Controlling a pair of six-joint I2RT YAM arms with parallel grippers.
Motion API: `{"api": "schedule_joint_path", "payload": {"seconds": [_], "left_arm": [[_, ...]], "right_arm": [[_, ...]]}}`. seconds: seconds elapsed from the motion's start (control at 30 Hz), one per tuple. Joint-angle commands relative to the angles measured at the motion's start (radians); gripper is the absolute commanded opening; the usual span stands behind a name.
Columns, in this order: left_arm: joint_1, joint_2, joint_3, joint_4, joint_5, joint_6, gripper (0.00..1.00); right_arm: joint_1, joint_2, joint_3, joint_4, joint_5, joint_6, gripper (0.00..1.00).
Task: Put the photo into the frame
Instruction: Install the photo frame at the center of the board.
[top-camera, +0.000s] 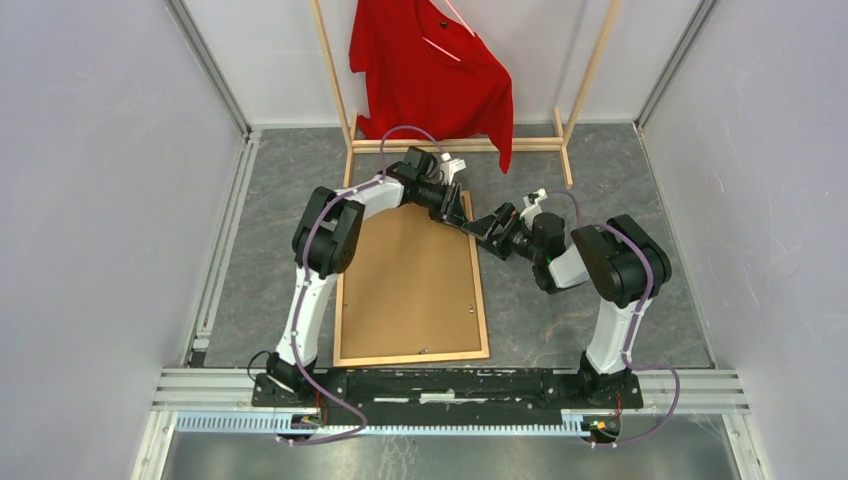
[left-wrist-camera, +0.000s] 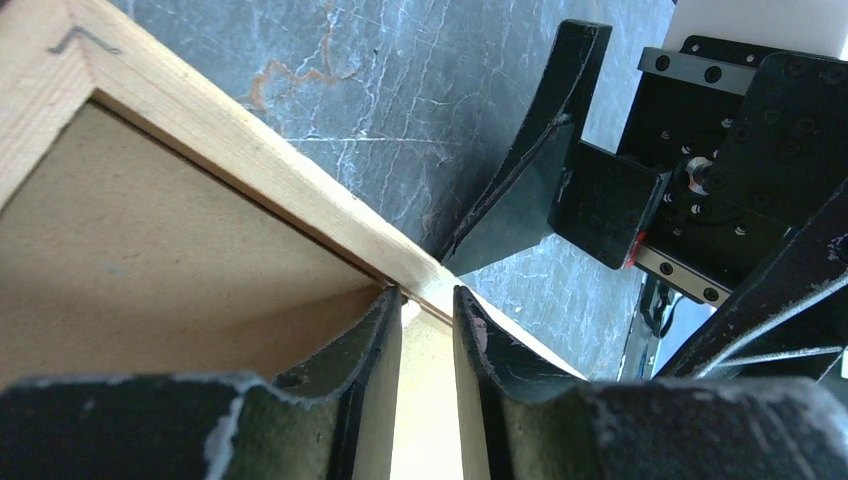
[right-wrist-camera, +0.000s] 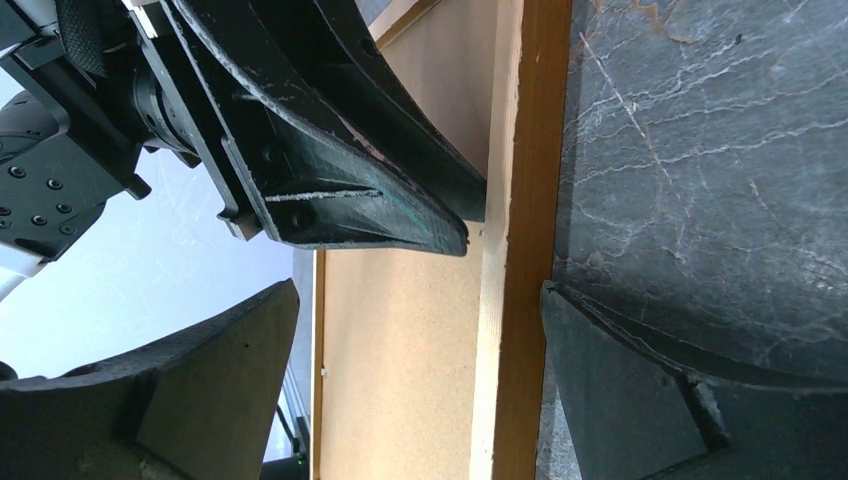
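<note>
The frame (top-camera: 410, 357) of orange-brown wood lies back-up on the grey table, and a plain brown backing board (top-camera: 410, 280) fills it. The photo is hidden. At the frame's far right corner my left gripper (top-camera: 466, 218) is nearly shut just inside the right rail. In the left wrist view its tips (left-wrist-camera: 427, 293) are both on the board side of the pale rail. Just below it my right gripper (top-camera: 487, 232) stands open. In the right wrist view it (right-wrist-camera: 418, 295) spans the same rail (right-wrist-camera: 520, 300), with the left gripper's finger (right-wrist-camera: 380, 215) just ahead.
A pale wooden clothes rack (top-camera: 455, 145) with a red shirt (top-camera: 430, 70) stands at the back, close behind the frame's far edge. White walls close in both sides. A metal rail (top-camera: 450, 385) carrying the arm bases runs along the near edge.
</note>
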Motion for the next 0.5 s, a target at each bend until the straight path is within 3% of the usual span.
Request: {"api": "schedule_joint_path", "payload": {"seconds": [0.0, 0.23, 0.47], "left_arm": [[-0.040, 0.025, 0.003, -0.049, 0.048, 0.022, 0.32], [-0.018, -0.034, 0.095, -0.159, 0.020, 0.094, 0.42], [0.066, -0.167, 0.221, -0.366, 0.045, 0.186, 0.72]], "right_arm": [[0.011, 0.010, -0.006, 0.043, -0.032, 0.011, 0.98], [-0.027, -0.068, -0.003, -0.061, -0.034, -0.062, 0.98], [-0.029, -0.334, 0.008, -0.547, 0.070, -0.364, 0.98]]}}
